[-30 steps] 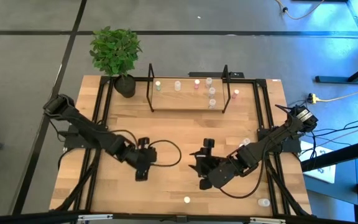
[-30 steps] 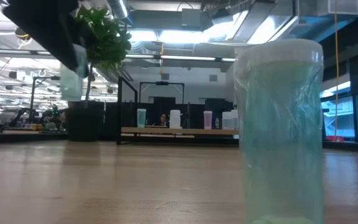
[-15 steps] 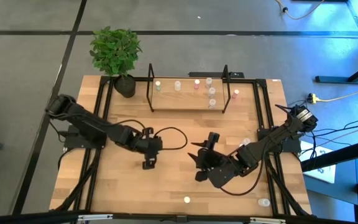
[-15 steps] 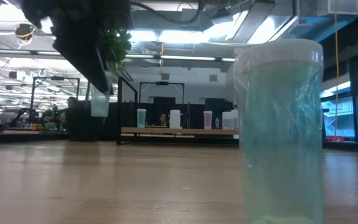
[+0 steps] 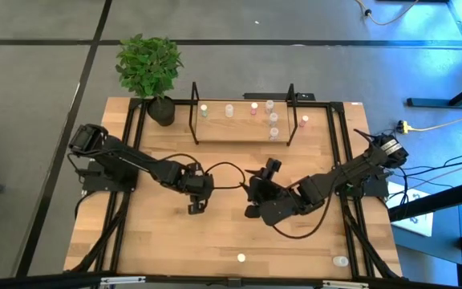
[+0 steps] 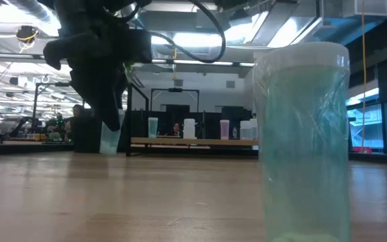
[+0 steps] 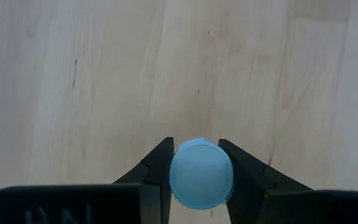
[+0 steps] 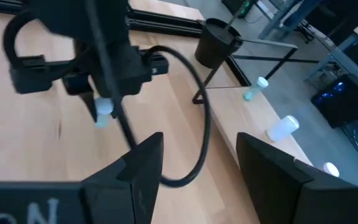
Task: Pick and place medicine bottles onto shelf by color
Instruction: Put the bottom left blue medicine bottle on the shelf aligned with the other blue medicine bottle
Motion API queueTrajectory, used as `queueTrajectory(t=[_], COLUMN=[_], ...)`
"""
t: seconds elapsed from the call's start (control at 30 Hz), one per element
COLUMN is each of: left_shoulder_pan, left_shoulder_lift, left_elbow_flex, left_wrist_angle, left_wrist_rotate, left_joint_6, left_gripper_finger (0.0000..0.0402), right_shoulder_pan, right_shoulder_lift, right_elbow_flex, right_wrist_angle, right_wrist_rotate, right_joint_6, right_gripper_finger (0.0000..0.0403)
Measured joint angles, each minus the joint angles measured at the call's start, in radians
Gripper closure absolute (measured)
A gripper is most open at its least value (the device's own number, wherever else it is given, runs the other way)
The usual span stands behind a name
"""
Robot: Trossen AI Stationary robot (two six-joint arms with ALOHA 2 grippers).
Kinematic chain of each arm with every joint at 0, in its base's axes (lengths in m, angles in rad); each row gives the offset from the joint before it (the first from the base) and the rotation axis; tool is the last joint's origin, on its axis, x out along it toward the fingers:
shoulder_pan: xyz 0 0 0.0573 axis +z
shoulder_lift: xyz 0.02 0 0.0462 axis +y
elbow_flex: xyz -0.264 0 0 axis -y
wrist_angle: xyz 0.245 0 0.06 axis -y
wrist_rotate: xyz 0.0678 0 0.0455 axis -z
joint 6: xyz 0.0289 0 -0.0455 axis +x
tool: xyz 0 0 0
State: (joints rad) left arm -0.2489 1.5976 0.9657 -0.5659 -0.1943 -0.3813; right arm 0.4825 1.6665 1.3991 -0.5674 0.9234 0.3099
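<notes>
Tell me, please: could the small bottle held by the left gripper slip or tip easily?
The bottle looks smooth and round, so it may twist between the left gripper's fingers. It seems tall and narrow in the low view, so probably tippy once released. Likely light.

A: Mid-table crowded. Left gripper point(image 5: 196, 206) and right gripper point(image 5: 257, 206) near each other at table centre, narrow strip of bare wood between. A black cable point(image 5: 224, 172) loops across that strip.

B: The left gripper's load?

A: Clamped on a pale blue bottle point(image 7: 201, 173), bare boards all round it in the left wrist view.

B: Route to the shelf point(image 5: 239, 132)?

A: Open wood between the grippers and the shelf front. Black wire uprights point(image 5: 195, 112) bound each end. Bottles point(image 5: 273, 118) cluster at its right part; left part roomier. Potted plant point(image 5: 150, 68) blocks the far-left corner.

B: Near edge?

A: Two lone bottles point(image 5: 241, 258), otherwise passable.
</notes>
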Motion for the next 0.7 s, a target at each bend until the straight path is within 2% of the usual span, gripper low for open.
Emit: queueTrajectory(t=[0.37, 0.7], left_shoulder_pan=[0.013, 0.013], left_shoulder_lift=[0.02, 0.02], left_elbow_flex=[0.0, 0.0], left_wrist_angle=[0.022, 0.04], left_wrist_rotate=[-0.01, -0.021], left_joint_6=[0.024, 0.026], left_gripper_finger=[0.0308, 0.0308], right_shoulder_pan=[-0.025, -0.025], right_shoulder_lift=[0.0, 0.0], right_elbow_flex=[0.0, 0.0], right_wrist_angle=[0.006, 0.026], right_wrist_rotate=[-0.012, -0.217], right_joint_6=[0.0, -0.001], right_gripper_finger=[0.0198, 0.0198])
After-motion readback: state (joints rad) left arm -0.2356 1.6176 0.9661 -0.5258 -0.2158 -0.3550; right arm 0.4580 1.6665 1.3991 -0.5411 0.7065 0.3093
